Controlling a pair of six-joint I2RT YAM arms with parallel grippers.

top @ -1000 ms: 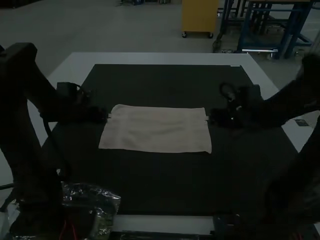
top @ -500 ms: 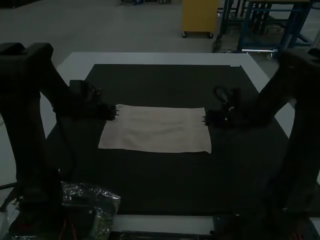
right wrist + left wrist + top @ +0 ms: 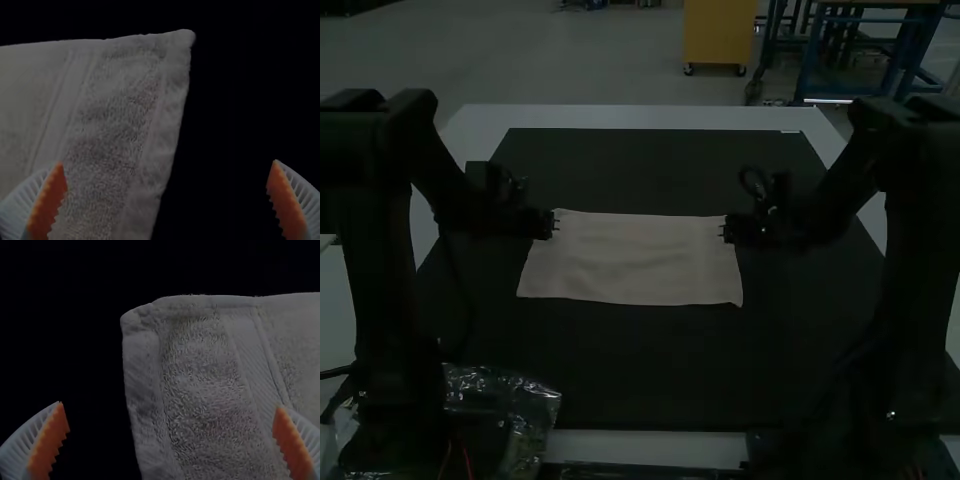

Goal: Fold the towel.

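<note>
One towel (image 3: 630, 262), pale, rectangular, spread roughly flat at the middle of a dark mat (image 3: 640, 370) on the white worktop (image 3: 640, 117). We cannot tell whether it lies in more than one layer.

Two grasping ends, both empty. Left end effector (image 3: 555, 228): spread wide beside the far left corner, one finger over the cloth, the other beyond its side edge. Right end effector (image 3: 724, 235): likewise spread, straddling the side edge near the far right corner.

Risks, as we judge them. Item: a missed pinch, should the fingers close too high above so thin an edge. Item: pads snagging on the mat, if pressed too low. Item: a skewed fold, if one corner is taken deeper than the other or lifted sooner. Item: a dropped corner, should the grip catch only the hem's lip.

Materials. Cloth: looped terry pile, crossed near each end by a smoother woven band (image 3: 252, 355); thick, slightly puckered hem (image 3: 162, 145); blunt, rounded corners; faint ripples mid-panel. Fingers: white, ribbed, tapering, faced with toothed orange pads (image 3: 50, 442). Near the left arm's base: one crinkled, glossy clear plastic bag (image 3: 535, 400).
</note>
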